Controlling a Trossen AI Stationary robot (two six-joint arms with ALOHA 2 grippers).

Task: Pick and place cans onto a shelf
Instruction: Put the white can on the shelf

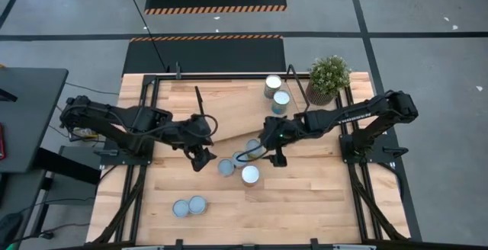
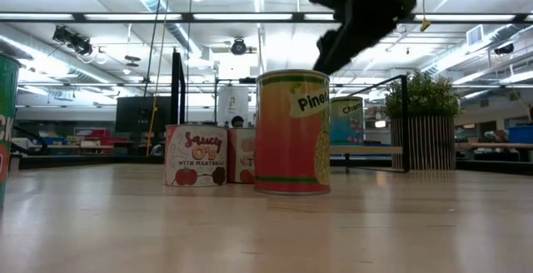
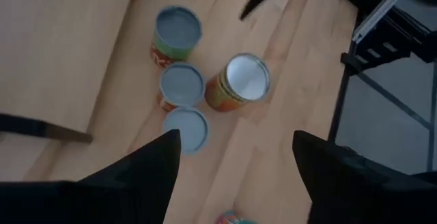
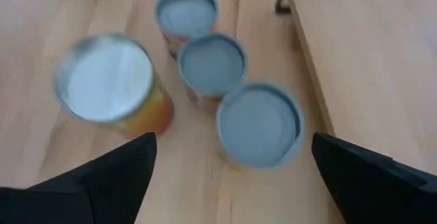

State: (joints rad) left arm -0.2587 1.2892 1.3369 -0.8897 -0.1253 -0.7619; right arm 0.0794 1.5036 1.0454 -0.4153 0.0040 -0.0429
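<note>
Four cans stand upright in a cluster on the table in front of the shelf (image 1: 229,105). One is an orange can with a white top (image 1: 249,175) (image 3: 244,80) (image 4: 106,77); the other three have pale-blue tops (image 3: 182,84). My right gripper (image 4: 233,142) (image 1: 273,157) hangs open above the cluster, over the nearest pale-blue can (image 4: 259,121), clear of it. My left gripper (image 3: 235,156) (image 1: 201,161) is open too, up in the air to the left of the cluster. Two cans (image 1: 273,86) stand on the shelf's right end.
Two more cans (image 1: 189,206) stand near the table's front left. A potted plant (image 1: 329,78) sits at the far right corner, beside the shelf's black frame end. In the low view a green can (image 2: 7,123) shows at the left edge. Bare tabletop lies at the front right.
</note>
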